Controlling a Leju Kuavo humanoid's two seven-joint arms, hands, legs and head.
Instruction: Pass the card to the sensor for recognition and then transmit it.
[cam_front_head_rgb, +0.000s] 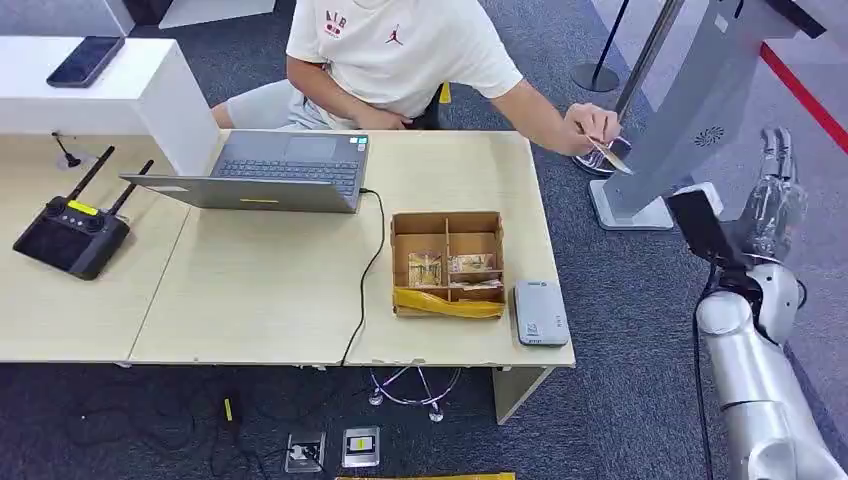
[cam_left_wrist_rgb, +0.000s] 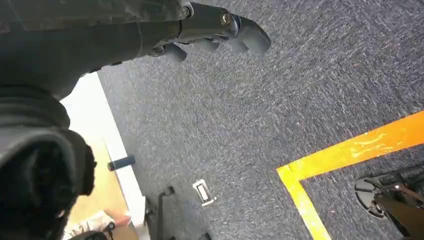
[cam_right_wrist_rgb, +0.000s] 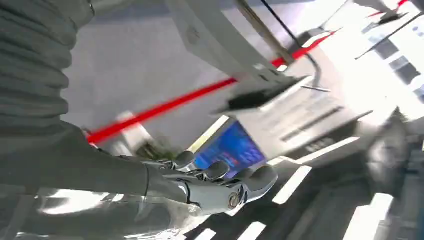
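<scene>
Person's hand (cam_front_head_rgb: 588, 124) holds the card (cam_front_head_rgb: 609, 157) off the table's (cam_front_head_rgb: 250, 290) far right corner. Right hand (cam_front_head_rgb: 772, 205) raised, fingers released, empty. Left hand (cam_left_wrist_rgb: 215, 30) over carpet, grasp indeterminate.

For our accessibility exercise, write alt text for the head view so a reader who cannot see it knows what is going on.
A seated person's hand holds a card out past the far right corner of a wooden table, towards a grey kiosk, while the robot's right hand is raised nearby. The table carries an open laptop, a compartmented cardboard box, a grey card reader and a black remote controller.
</scene>
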